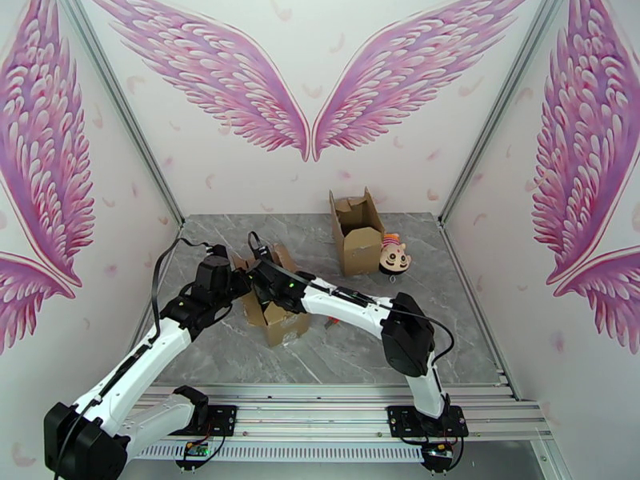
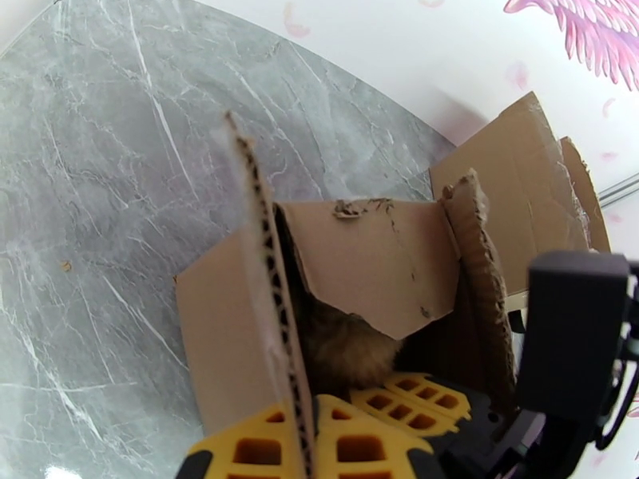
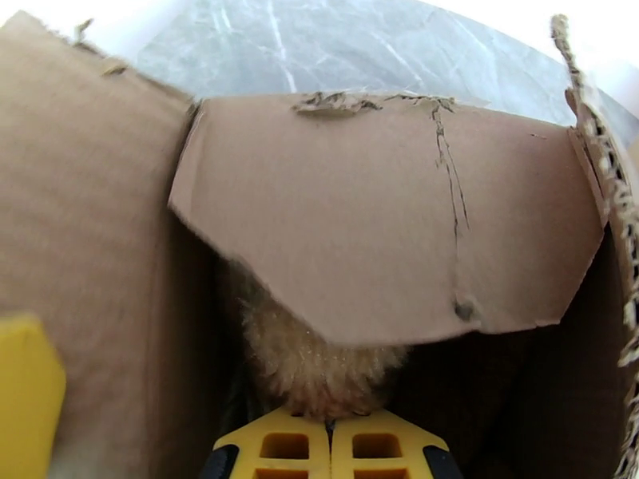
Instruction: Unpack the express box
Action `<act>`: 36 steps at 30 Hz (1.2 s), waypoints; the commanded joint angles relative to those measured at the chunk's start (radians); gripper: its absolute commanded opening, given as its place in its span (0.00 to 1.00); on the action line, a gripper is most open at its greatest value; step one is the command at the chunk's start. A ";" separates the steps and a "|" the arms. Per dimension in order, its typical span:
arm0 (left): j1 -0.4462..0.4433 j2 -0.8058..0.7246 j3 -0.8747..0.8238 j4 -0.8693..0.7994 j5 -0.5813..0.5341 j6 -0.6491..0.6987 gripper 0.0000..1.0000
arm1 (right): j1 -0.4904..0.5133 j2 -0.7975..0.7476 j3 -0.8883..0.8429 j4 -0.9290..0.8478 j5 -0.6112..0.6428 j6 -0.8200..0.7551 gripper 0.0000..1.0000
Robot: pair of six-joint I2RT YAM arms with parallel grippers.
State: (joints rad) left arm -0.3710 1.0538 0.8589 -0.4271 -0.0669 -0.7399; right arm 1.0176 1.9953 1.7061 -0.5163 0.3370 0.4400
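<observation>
The express box [image 1: 280, 322] is brown cardboard and stands left of the table's middle with its flaps open. My left gripper [image 2: 307, 429] is shut on the edge of one upright flap [image 2: 267, 297] at the box's left side. My right gripper [image 3: 330, 425] reaches down inside the box, and its yellow fingertips are shut at the fur of a tan furry toy [image 3: 319, 369]. A torn inner flap [image 3: 383, 217] hangs over the toy and hides most of it. In the left wrist view the right gripper [image 2: 407, 393] lies below the same furry toy [image 2: 347, 345].
A second open cardboard box [image 1: 356, 234] stands at the back of the grey marble table [image 1: 448, 330], with a small plush doll [image 1: 394, 254] against its right side. Walls close in the table on the left, back and right.
</observation>
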 commanded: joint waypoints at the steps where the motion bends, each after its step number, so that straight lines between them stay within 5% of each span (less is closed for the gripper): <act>1: 0.023 -0.039 -0.010 -0.035 -0.019 0.048 0.00 | 0.010 -0.116 -0.047 0.035 -0.024 -0.013 0.00; 22: 0.050 -0.041 -0.011 -0.052 -0.025 0.058 0.00 | 0.036 -0.366 -0.202 0.185 -0.086 -0.032 0.00; 36: 0.093 -0.056 -0.014 -0.065 0.019 0.071 0.00 | 0.040 -0.537 -0.466 0.589 -0.193 -0.079 0.00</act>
State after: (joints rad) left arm -0.2962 1.0138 0.8566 -0.4747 -0.0250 -0.6842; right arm 1.0439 1.5181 1.2694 -0.1009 0.1978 0.3904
